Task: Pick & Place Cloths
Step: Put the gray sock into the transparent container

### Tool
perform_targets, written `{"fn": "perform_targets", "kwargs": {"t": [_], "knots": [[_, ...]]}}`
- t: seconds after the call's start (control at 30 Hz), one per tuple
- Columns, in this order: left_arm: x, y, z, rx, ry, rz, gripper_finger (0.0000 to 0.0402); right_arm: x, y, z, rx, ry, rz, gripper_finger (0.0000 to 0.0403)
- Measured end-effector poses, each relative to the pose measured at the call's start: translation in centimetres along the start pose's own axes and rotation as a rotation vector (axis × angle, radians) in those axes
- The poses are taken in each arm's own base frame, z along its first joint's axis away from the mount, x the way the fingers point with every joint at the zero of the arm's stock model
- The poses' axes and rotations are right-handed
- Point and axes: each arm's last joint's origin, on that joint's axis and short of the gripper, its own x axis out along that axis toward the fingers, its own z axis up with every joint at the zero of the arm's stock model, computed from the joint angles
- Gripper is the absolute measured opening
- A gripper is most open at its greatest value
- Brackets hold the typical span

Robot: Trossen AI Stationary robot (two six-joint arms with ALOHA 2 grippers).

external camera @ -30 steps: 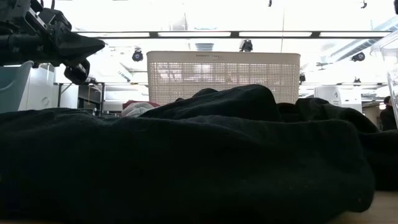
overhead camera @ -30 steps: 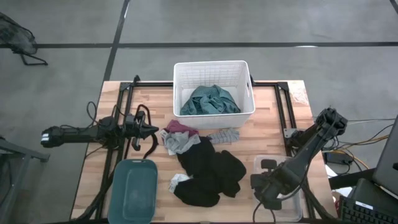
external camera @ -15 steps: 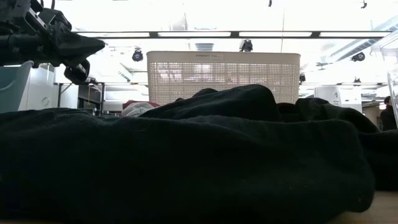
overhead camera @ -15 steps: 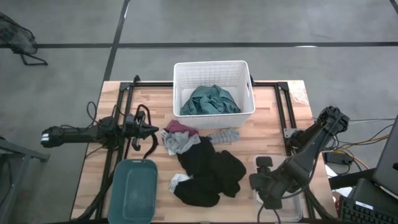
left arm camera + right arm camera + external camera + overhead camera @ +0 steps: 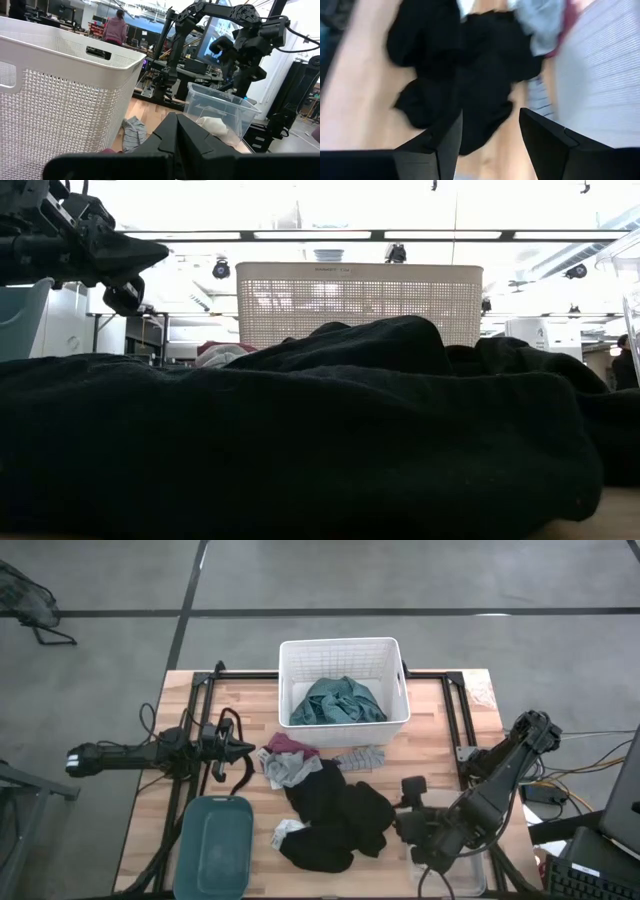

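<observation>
Right gripper hangs above the table's right front part, fingers spread with a clear gap and nothing between them, facing the black cloth. That black garment lies crumpled at the middle front of the wooden table; in the low view it fills nearly the whole foreground. Just beside the gripper, on the right, a clear plastic bin with a white piece inside. A white sock-like piece peeks from the black cloth's left edge. Behind it, a grey cloth and a maroon-pink cloth bunched together, a striped piece beside them. Teal cloth sits inside the white slatted basket at the back. Teal tub front left. Left gripper waits at the left, closed, empty.
</observation>
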Motion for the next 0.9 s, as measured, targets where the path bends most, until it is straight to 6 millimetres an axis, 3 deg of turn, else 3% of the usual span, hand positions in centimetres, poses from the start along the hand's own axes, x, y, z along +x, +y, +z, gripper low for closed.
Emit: {"fn": "perform_targets", "kwargs": {"t": [0.37,0.63,0.9], "knots": [[0.0,0.0,0.0,0.0,0.0,0.0,0.0011,2.4,-0.3,0.5,-0.094,-0.094,-0.108,0.0169],[0.0,0.0,0.0,0.0,0.0,0.0,0.0011,5.0,-2.5,0.4,-0.059,-0.026,-0.174,0.0159],[0.0,0.0,0.0,0.0,0.0,0.0,0.0011,7.9,-4.7,0.0,-0.014,0.023,-0.208,0.0176]]}}
